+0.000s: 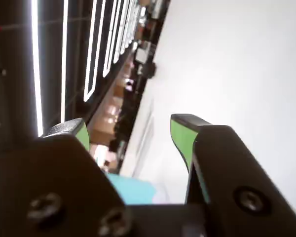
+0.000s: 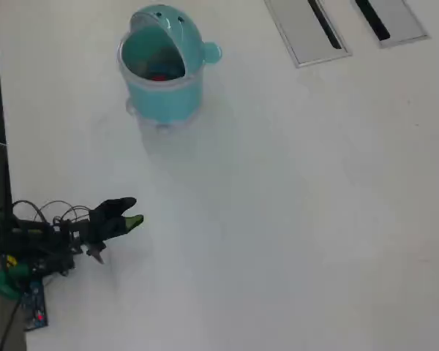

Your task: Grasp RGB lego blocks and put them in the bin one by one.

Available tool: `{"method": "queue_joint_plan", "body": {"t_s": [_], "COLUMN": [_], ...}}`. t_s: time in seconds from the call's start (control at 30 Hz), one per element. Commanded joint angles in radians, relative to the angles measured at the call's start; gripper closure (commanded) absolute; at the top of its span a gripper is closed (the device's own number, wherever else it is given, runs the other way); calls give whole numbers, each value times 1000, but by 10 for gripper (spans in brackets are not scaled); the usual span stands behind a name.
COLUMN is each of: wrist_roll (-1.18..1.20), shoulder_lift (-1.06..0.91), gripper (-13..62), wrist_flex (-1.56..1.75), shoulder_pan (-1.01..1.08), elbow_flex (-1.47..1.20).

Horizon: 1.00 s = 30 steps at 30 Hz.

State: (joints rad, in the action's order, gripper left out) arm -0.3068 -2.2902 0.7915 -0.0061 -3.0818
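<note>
The teal-blue bin [image 2: 161, 69] stands at the far left of the white table in the overhead view, its hood lid tipped back and its mouth open. A small red block [image 2: 159, 75] shows inside it; the rest of the inside is too dim to read. No blue or yellow-green block shows on the table. My gripper [image 2: 132, 212] sits low at the left, well in front of the bin, pointing level away from the arm's base. In the wrist view my gripper [image 1: 128, 123] has its green-padded jaws wide apart with nothing between them. A teal patch of the bin [image 1: 135, 190] shows low between them.
Two grey slotted panels [image 2: 307, 29] [image 2: 391, 18] lie flush in the table at the far right. The arm's base, wires and a circuit board [image 2: 33, 303] sit at the table's left edge. The white table [image 2: 293, 219] stretches to the right.
</note>
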Motion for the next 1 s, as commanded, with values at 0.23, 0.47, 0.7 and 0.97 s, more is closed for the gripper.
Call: {"method": "queue_joint_plan", "body": {"t_s": [0.23, 0.47, 0.7, 0.97], "wrist_roll": [55, 173, 193, 192], "shoulder_lift": [-77, -77, -78, -80], "gripper": [155, 152, 152, 151], "wrist_flex": [12, -149, -261, -376], "shoulder_pan": [21, 23, 26, 29], "elbow_flex": [-89, -91, -91, -91]}}
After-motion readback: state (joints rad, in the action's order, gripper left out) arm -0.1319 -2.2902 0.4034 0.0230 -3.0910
